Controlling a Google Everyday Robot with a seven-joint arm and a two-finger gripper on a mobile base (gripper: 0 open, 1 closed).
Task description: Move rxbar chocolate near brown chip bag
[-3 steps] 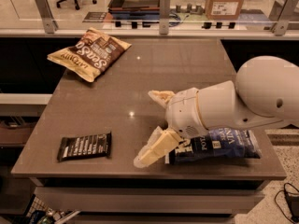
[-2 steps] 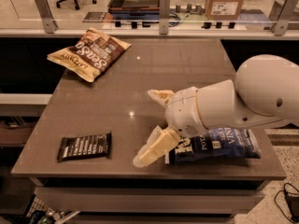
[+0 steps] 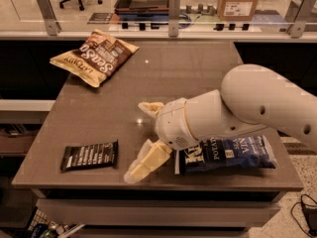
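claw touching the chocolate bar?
Apart. The camera view shows the open claw beside the chocolate bar, with a strip of bare table between the bar and the nearer finger.

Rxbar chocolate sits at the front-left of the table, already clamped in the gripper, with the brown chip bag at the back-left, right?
Not clamped. The camera view shows the rxbar chocolate lying free at the front-left of the table; the gripper is open to its right, not touching it. The brown chip bag is at the back-left, as you said.

Table [image 3: 198, 73], rxbar [image 3: 89, 155], chip bags [image 3: 94, 56], claw [image 3: 146, 135] over front
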